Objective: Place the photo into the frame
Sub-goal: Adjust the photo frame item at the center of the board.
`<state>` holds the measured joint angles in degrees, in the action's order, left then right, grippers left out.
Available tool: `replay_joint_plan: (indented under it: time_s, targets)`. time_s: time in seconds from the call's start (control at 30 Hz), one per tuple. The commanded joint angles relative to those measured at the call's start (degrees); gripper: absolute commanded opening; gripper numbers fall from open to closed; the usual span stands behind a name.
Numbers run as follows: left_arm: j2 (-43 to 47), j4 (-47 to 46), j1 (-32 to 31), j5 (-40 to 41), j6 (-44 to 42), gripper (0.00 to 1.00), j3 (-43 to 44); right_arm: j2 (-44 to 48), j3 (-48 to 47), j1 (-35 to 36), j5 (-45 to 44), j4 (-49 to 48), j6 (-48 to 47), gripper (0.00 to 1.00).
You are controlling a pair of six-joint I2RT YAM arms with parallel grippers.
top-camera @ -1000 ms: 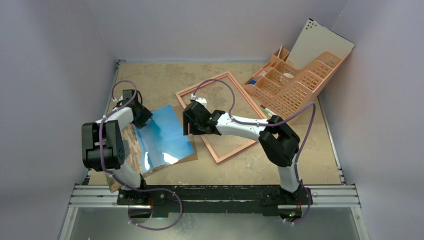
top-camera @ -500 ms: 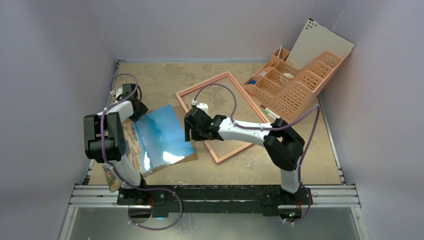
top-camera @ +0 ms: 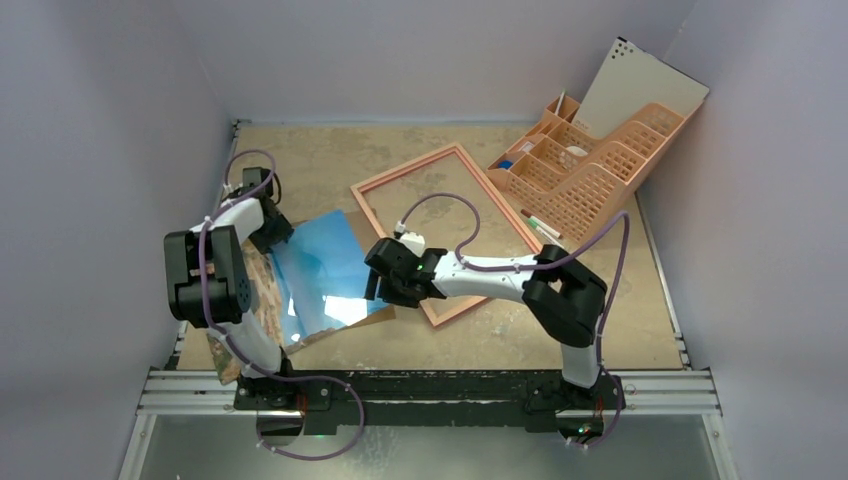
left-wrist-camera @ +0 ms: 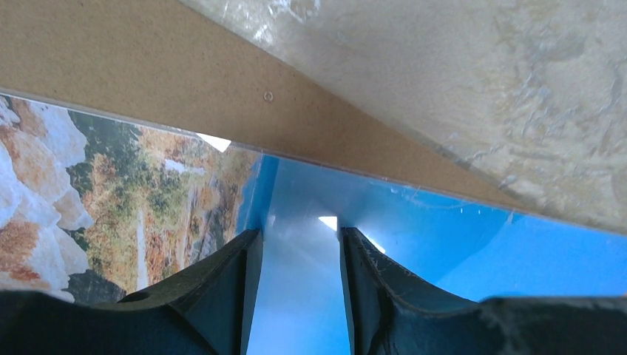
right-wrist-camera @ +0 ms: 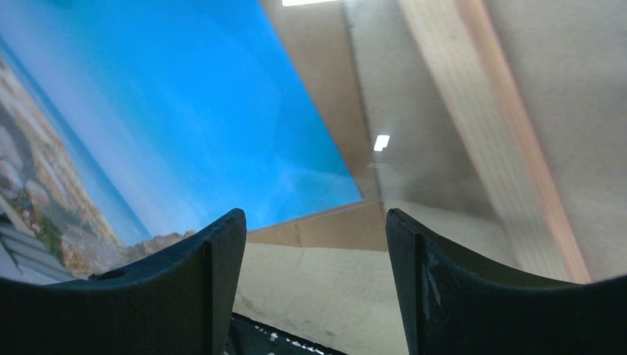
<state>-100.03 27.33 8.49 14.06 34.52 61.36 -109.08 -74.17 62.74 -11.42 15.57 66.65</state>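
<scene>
1. The right gripper (right-wrist-camera: 314,222) is hanging with its jaws spread wide and released, and nothing is sitting between them. It is hovering just off the frame's (top-camera: 405,167) near-left rail, above the corner of the photo (top-camera: 325,275) nearest the frame.
2. The left gripper (left-wrist-camera: 296,237) is holding its jaws about half apart on the side of the photo away from the frame. Its fingers (left-wrist-camera: 229,288) are lying low over the glossy blue print. Only the print's surface is showing through the gap, so they are not clamping anything that can be seen. Whether they are pressing on the sheet I cannot tell.
3. The photo is lying picture-side up just beside the frame, wholly outside it. It is resting on a brown backing board (left-wrist-camera: 148,96), and a strip of that board is showing past the photo's edges, including the corner towards the frame.
4. The frame is lying flat on the table (top-camera: 330,150) with bare tabletop showing through its opening. Its near-left rail is running just past the photo's corner in the right wrist view.
5. By my reading, the task is standing at an early stage. Neither the photo nor the frame is being gripped. Picking up the photo, carrying it over the frame and seating it inside the rails are all waiting to be done.
</scene>
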Motion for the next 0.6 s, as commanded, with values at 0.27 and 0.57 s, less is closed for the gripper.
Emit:
replay_joint_plan:
  time_s: [0.27, 0.57]
  targets:
    - [6.3, 1.6, -3.3, -2.2, -2.1, 0.46, 5.0, -5.0, -5.0, 1.3, -0.6, 7.1, 6.3, 0.73]
    - [5.8, 0.5, -3.4, -4.3, -3.6, 0.46, 6.6, -10.4, -6.9, 1.4, 9.2, -1.2, 3.5, 0.72]
